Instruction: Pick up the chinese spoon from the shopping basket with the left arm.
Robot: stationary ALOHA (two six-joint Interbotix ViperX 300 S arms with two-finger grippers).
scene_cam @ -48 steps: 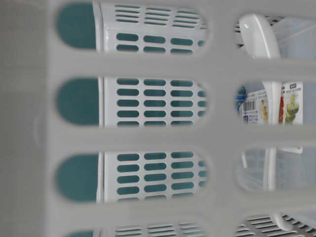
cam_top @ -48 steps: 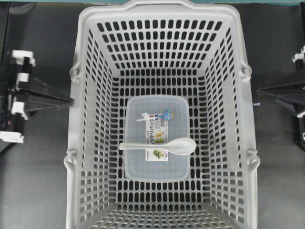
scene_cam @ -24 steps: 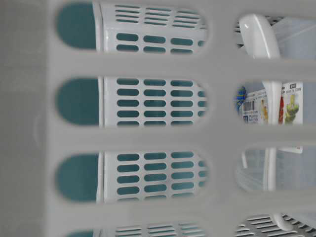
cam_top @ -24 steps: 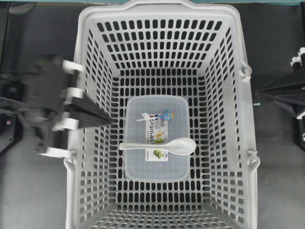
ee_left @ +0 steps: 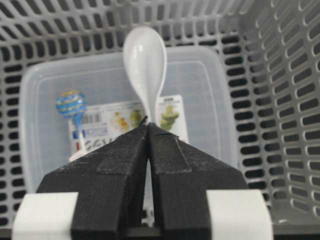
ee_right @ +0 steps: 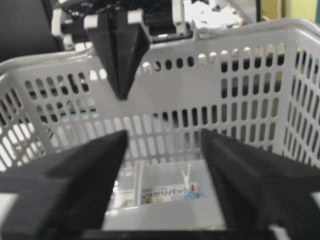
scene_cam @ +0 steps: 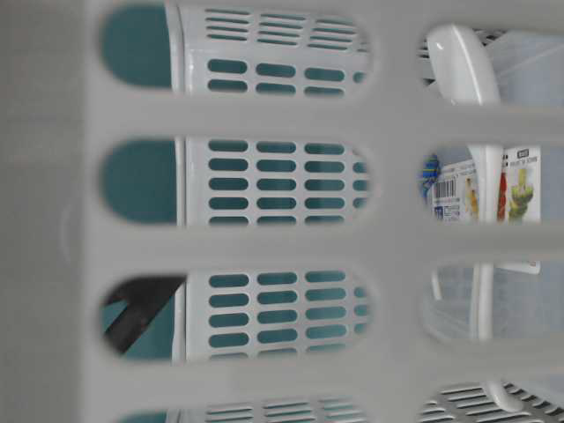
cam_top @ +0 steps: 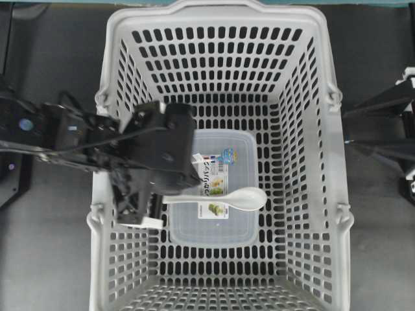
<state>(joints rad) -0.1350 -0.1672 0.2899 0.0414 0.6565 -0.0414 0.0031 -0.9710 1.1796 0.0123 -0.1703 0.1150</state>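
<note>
The white chinese spoon (cam_top: 224,198) lies across the lid of a clear labelled container (cam_top: 214,230) on the floor of the grey shopping basket (cam_top: 338,168), bowl to the right. In the left wrist view the spoon (ee_left: 145,60) lies straight ahead, its handle running under the fingertips. My left gripper (cam_top: 190,178) is shut and empty, and hangs inside the basket above the handle end; it also shows in the left wrist view (ee_left: 148,127) and the right wrist view (ee_right: 121,92). My right gripper (ee_right: 162,135) is open and empty outside the basket's right wall (ee_right: 225,35).
The basket's perforated walls (ee_left: 280,75) rise on all sides of the container (ee_left: 50,85). The left arm crosses the basket's left rim (cam_top: 100,162). A black part of it shows through a slot in the table-level view (scene_cam: 132,313). The right arm (cam_top: 382,126) rests beside the basket.
My left arm has swung from outside the basket's left side over the rim and into the basket, ending above the spoon's handle. The spoon, container and right arm have not moved.
</note>
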